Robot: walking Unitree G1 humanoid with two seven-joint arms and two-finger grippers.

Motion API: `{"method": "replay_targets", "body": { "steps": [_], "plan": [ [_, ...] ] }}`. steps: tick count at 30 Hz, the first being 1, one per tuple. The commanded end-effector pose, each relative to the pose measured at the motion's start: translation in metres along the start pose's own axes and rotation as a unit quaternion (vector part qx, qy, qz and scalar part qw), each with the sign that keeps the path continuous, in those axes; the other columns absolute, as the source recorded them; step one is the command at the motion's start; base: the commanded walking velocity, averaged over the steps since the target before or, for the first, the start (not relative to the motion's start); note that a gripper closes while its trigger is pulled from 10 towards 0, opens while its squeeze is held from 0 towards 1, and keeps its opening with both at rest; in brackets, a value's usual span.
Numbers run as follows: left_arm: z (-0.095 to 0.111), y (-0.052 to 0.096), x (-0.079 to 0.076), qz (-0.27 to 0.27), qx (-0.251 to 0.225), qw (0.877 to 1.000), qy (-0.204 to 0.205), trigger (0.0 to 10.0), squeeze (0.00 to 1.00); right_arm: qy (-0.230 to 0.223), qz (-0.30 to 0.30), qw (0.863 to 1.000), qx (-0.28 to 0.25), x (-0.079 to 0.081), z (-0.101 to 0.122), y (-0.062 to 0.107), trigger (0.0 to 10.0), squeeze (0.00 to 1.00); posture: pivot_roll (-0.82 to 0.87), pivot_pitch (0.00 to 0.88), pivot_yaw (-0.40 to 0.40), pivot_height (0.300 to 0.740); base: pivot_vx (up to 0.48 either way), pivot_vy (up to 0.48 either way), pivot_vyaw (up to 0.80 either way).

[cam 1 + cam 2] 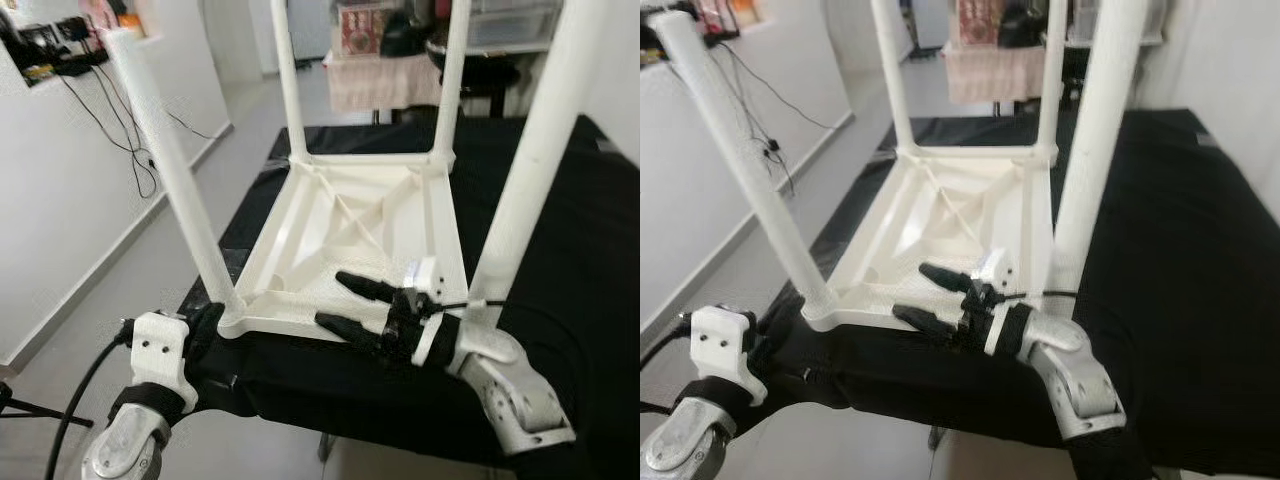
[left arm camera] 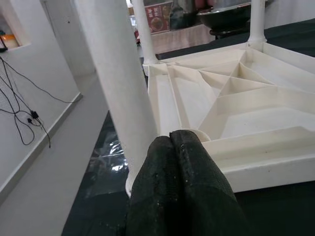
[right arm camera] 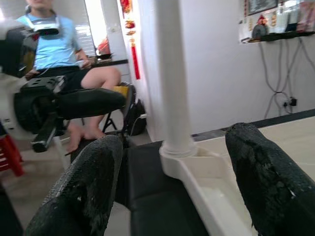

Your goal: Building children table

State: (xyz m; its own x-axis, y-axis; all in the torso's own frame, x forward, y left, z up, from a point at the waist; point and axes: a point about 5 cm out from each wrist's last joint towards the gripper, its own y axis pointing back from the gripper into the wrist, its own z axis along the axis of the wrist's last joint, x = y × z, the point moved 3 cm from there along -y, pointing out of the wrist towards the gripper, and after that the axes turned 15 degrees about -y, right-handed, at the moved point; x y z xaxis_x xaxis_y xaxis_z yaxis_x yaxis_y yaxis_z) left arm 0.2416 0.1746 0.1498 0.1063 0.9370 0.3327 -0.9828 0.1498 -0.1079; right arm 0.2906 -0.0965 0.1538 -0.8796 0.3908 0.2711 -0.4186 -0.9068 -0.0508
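A white children's table (image 1: 350, 240) lies upside down on a black-covered surface (image 1: 570, 230), with its legs pointing up. My left gripper (image 1: 205, 325) sits at the base of the near left leg (image 1: 170, 170). Its fingers (image 2: 177, 177) are pressed together, shut, right in front of that leg (image 2: 118, 83), with nothing between them. My right gripper (image 1: 332, 298) is open above the table's near edge, beside the near right leg (image 1: 530, 170). In the right wrist view the near left leg (image 3: 172, 78) stands between the spread fingers (image 3: 83, 191), well beyond them.
The black surface ends just in front of me, with bare floor (image 1: 90, 330) on the left. Cables (image 1: 120, 140) hang on the white wall to the left. A cloth-covered table (image 1: 385, 80) stands at the back. A person (image 3: 54, 49) is sitting off to my left side.
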Motion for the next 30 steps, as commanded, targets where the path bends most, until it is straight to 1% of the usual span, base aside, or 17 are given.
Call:
{"method": "replay_targets", "body": {
  "steps": [1,4,6,7,8,9,10,11,13,14,16,17,20,21,23,28,30],
  "plan": [
    [-0.005,0.001,0.004,0.009,0.014,1.000,-0.002,10.0,0.00,-0.002,0.009,1.000,0.009,0.004,-0.002,-0.001,10.0,0.00,-0.05,0.000,0.080,0.740,0.000,0.000,0.00],
    [-0.005,0.001,0.004,0.008,0.013,1.000,-0.003,10.0,0.00,0.000,0.024,0.999,0.021,0.006,-0.001,0.003,10.0,0.00,-0.05,0.000,0.081,0.740,0.000,0.000,0.00],
    [-0.005,0.001,0.006,0.012,0.013,1.000,-0.006,10.0,0.00,0.014,0.048,0.997,0.057,0.010,0.001,0.018,10.0,0.00,-0.06,0.000,0.082,0.740,0.000,0.000,0.00],
    [-0.005,0.001,0.006,0.012,0.013,1.000,-0.006,10.0,0.00,0.014,0.048,0.997,0.057,0.010,0.001,0.018,10.0,0.00,-0.06,0.000,0.082,0.740,0.000,0.000,0.00],
    [-0.005,0.001,0.008,0.016,0.015,1.000,-0.007,10.0,0.00,0.022,0.059,0.995,0.082,0.012,0.003,0.029,10.0,0.00,-0.06,0.000,0.082,0.740,0.000,0.000,0.00],
    [-0.005,0.001,0.008,0.016,0.015,1.000,-0.007,10.0,0.00,0.022,0.059,0.995,0.082,0.012,0.003,0.029,10.0,0.00,-0.06,0.000,0.082,0.740,0.000,0.000,0.00],
    [-0.007,0.001,0.009,0.020,0.019,1.000,-0.009,10.0,0.00,0.036,0.064,0.991,0.115,0.013,0.006,0.045,10.0,0.00,-0.06,0.000,0.082,0.740,0.000,0.000,0.00],
    [-0.007,0.001,0.009,0.020,0.019,1.000,-0.009,10.0,0.00,0.036,0.064,0.991,0.115,0.013,0.006,0.045,10.0,0.00,-0.06,0.000,0.082,0.740,0.000,0.000,0.00],
    [-0.010,0.002,0.011,0.025,0.025,0.999,-0.012,10.0,0.00,0.050,0.056,0.985,0.157,0.012,0.018,0.069,10.0,0.00,-0.07,0.000,0.080,0.740,0.000,0.000,0.00],
    [-0.010,0.002,0.011,0.025,0.025,0.999,-0.012,10.0,0.00,0.050,0.056,0.985,0.157,0.012,0.018,0.069,10.0,0.00,-0.07,0.000,0.080,0.740,0.000,0.000,0.00],
    [-0.011,0.002,0.013,0.027,0.027,0.999,-0.013,10.0,0.00,0.084,0.022,0.975,0.204,0.009,0.036,0.097,10.0,0.00,-0.08,0.000,0.082,0.740,0.000,0.000,0.00],
    [-0.011,0.002,0.013,0.027,0.027,0.999,-0.013,10.0,0.00,0.084,0.022,0.975,0.204,0.009,0.036,0.097,10.0,0.00,-0.08,0.000,0.082,0.740,0.000,0.000,0.00],
    [-0.011,0.001,0.013,0.027,0.027,0.999,-0.012,10.0,0.00,0.108,-0.003,0.965,0.238,0.008,0.049,0.115,10.0,0.00,-0.09,0.000,0.087,0.740,0.000,0.000,0.00],
    [-0.011,0.001,0.013,0.027,0.027,0.999,-0.012,10.0,0.00,0.108,-0.003,0.965,0.238,0.008,0.049,0.115,10.0,0.00,-0.09,0.000,0.087,0.740,0.000,0.000,0.00],
    [-0.010,-0.002,0.013,0.024,0.024,0.999,-0.012,10.0,0.00,0.131,-0.043,0.949,0.284,0.004,0.056,0.134,10.0,0.00,-0.10,0.000,0.090,0.740,0.000,0.000,0.00],
    [-0.008,-0.006,0.011,0.016,0.019,1.000,-0.015,10.0,0.00,0.141,-0.068,0.936,0.314,0.000,0.051,0.138,10.0,0.00,-0.10,0.000,0.093,0.740,0.000,0.000,0.00],
    [-0.008,-0.008,0.010,0.015,0.017,1.000,-0.015,10.0,0.00,0.132,-0.056,0.940,0.310,0.003,0.046,0.132,10.0,0.00,-0.10,0.000,0.095,0.740,0.000,0.000,0.00]
  ]
}}
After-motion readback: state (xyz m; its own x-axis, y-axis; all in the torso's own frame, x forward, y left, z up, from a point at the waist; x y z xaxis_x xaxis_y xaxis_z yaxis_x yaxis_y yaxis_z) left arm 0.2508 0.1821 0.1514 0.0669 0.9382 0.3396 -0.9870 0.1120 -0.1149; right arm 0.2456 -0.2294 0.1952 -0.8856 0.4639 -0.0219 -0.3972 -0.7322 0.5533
